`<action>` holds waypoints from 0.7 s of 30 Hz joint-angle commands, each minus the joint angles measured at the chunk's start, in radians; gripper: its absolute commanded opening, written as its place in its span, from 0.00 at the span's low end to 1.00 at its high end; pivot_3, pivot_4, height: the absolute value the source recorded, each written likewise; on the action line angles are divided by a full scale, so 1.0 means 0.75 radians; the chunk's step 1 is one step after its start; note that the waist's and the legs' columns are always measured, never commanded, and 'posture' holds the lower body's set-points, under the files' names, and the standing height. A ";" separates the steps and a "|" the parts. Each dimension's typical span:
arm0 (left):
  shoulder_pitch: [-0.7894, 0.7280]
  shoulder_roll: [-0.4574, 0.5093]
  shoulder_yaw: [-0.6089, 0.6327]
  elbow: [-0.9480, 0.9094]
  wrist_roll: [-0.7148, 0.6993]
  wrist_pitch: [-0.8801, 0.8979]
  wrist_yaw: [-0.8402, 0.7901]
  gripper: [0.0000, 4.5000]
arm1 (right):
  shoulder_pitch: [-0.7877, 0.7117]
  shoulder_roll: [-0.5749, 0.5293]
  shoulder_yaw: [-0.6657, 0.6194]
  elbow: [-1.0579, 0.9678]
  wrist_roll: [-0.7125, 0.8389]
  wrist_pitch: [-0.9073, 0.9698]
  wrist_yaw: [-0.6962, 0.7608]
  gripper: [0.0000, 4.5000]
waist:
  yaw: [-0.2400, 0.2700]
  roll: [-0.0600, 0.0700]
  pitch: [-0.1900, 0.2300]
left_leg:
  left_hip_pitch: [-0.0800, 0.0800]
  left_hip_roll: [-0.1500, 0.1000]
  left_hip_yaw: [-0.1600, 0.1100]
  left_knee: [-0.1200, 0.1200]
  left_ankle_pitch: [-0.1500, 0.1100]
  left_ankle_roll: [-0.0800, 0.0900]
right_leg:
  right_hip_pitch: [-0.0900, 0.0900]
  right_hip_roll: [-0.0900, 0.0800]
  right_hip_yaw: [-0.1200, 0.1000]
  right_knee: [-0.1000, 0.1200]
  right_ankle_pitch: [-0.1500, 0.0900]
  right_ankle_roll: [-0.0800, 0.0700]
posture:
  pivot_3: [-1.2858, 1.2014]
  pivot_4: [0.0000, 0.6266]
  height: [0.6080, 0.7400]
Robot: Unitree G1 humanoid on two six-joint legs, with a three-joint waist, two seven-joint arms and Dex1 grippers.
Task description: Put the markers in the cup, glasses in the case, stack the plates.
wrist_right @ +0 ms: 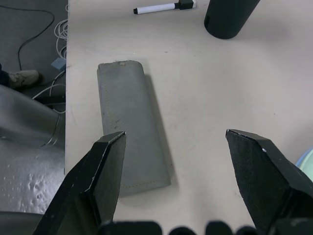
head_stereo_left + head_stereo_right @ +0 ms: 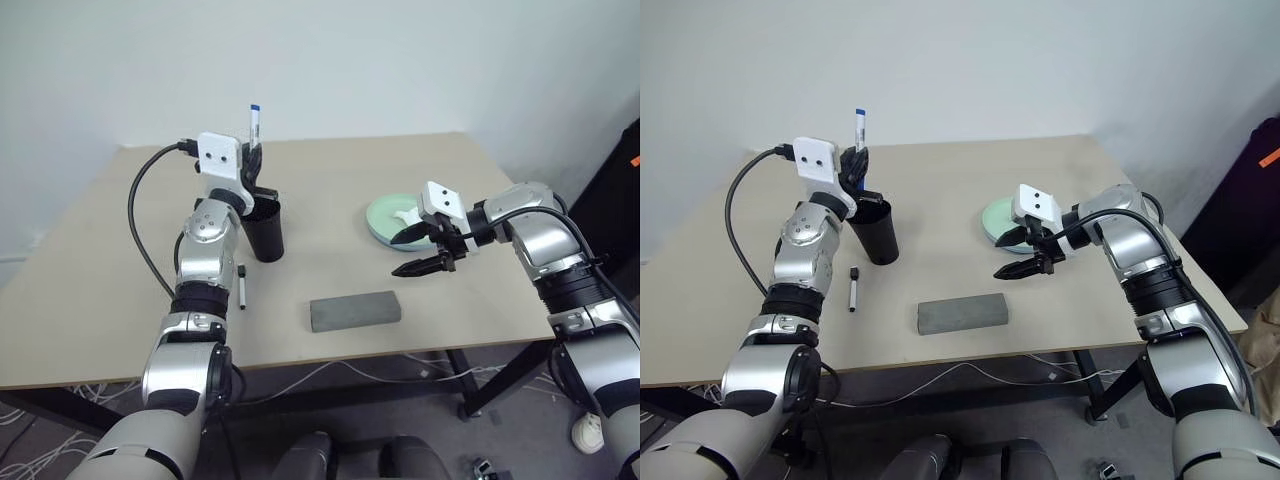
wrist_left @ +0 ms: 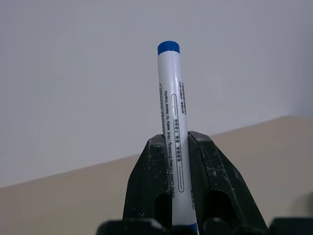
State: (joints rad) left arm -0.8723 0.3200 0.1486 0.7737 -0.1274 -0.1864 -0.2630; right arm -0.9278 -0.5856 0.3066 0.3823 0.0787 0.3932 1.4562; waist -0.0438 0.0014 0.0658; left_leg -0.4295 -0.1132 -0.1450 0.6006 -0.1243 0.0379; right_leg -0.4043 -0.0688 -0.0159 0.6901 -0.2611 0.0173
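The left gripper (image 3: 175, 161) was clamped on the blue-capped marker (image 3: 172, 122), and the marker stood almost straight up, with its blue end at the top. The gripper held it up in the air, just above the far left rim of the cup (image 2: 265, 230). The black cup stood upright on the left half of the table (image 2: 330, 180). The other marker (image 2: 241, 287) — the white one with the black cap — lay flat on the table, just near the cup and beside the left arm. The grey case (image 2: 355, 311) lay shut and flat close to the near edge of the table, about in the middle. On the right side sat the pale green plate (image 2: 385, 222), with something white (image 2: 407, 215) lying on it. I could not tell what the white thing was, and I could not tell if a second plate sat under the green one. The right gripper (image 2: 432, 250) hung in the air just near that plate — its two black fingers (image 1: 105, 166) were wide apart and held nothing. It pointed left and down, toward the case, and touched nothing.
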 commanded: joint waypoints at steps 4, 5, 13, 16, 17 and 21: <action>0.012 0.002 0.006 0.077 0.013 -0.104 -0.008 0.03 | -0.022 -0.013 -0.023 -0.044 0.020 0.005 0.006 0.79 | 0.000 0.000 0.000 | 0.000 0.000 0.000 0.000 0.000 0.000 | 0.000 0.000 0.000 0.000 0.000 0.001 | 0.52 0.00 1.00; 0.018 0.000 0.002 0.088 0.016 -0.113 -0.010 0.03 | -0.021 -0.014 -0.023 -0.046 0.020 0.005 0.007 0.79 | 0.000 0.000 0.000 | 0.000 0.000 0.000 0.000 0.000 0.000 | 0.000 0.000 -0.001 0.000 0.000 0.001 | 0.52 0.00 1.00; 0.058 -0.014 -0.007 0.112 0.010 -0.128 -0.044 0.03 | -0.034 0.000 -0.037 -0.033 0.025 0.026 -0.015 0.79 | 0.000 0.000 0.000 | 0.000 0.000 0.000 0.000 0.000 0.000 | 0.000 0.000 -0.001 0.000 0.001 0.001 | 0.52 0.00 1.00; 0.067 -0.015 -0.007 0.106 0.010 -0.128 -0.048 0.03 | -0.044 0.012 -0.053 -0.023 0.033 0.040 -0.040 0.79 | 0.000 0.000 0.000 | 0.000 0.000 0.000 0.000 0.000 0.000 | 0.000 0.000 -0.001 0.000 0.001 0.001 | 0.52 0.00 1.00; 0.073 -0.014 -0.007 0.100 0.009 -0.126 -0.054 0.11 | -0.072 0.031 -0.082 0.003 0.056 0.081 -0.066 0.79 | 0.000 0.000 0.000 | 0.000 0.000 0.000 0.000 0.000 0.000 | 0.000 0.000 -0.001 0.000 0.001 0.001 | 0.52 0.00 1.00; 0.085 -0.009 -0.008 0.086 0.006 -0.114 -0.070 0.42 | -0.116 0.055 -0.130 0.032 0.108 0.155 -0.084 0.79 | -0.002 0.000 0.000 | 0.000 0.000 0.000 0.000 0.000 0.000 | -0.001 0.001 -0.001 0.002 0.001 0.001 | 0.52 0.00 1.00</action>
State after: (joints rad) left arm -0.8054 0.3057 0.1412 0.8684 -0.1289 -0.2633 -0.3089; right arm -0.9798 -0.5383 0.2479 0.4206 0.1290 0.4985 1.3964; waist -0.0452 0.0014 0.0656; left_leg -0.4291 -0.1132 -0.1457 0.6007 -0.1242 0.0380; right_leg -0.4050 -0.0684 -0.0164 0.6918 -0.2605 0.0178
